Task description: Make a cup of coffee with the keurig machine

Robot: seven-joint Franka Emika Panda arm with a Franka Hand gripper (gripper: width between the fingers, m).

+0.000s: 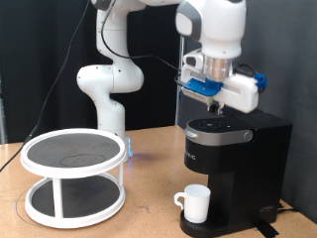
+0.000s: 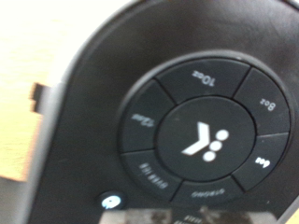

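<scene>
Gripper (image 1: 217, 107): right of centre in the exterior view's upper half, hanging straight down over the top of the keurig machine; its fingertips sit just above the lid, or touch it, I cannot tell which. Whether the fingers are spread or closed cannot be told; nothing shows between them.
Keurig machine (image 1: 233, 164): black and boxy, lower right of the exterior view, lid down, silver rim around its top panel.
Control panel (image 2: 207, 138): fills most of the wrist view, a round black dial cut into segments around a central button with a white logo; one segment reads 10oz, another 8oz, the rest too blurred to read. A small lit round mark (image 2: 109, 200) sits at the bottom of that frame.
Cup (image 1: 194, 203): white mug, bottom of the exterior view, right of centre, upright on the machine's drip base under the brew head, handle pointing towards the frame's left.
Two-tier stand (image 1: 75, 174): round, white-rimmed with dark shelves, lower left of the exterior view, well apart from the machine.
Table (image 1: 149, 213): tan wood, bearing stand and machine.
Arm base (image 1: 104, 84): white, left of centre at mid-height, behind the stand.
Backdrop: black curtain across the rear.
In the way: nothing stands between gripper and lid.
</scene>
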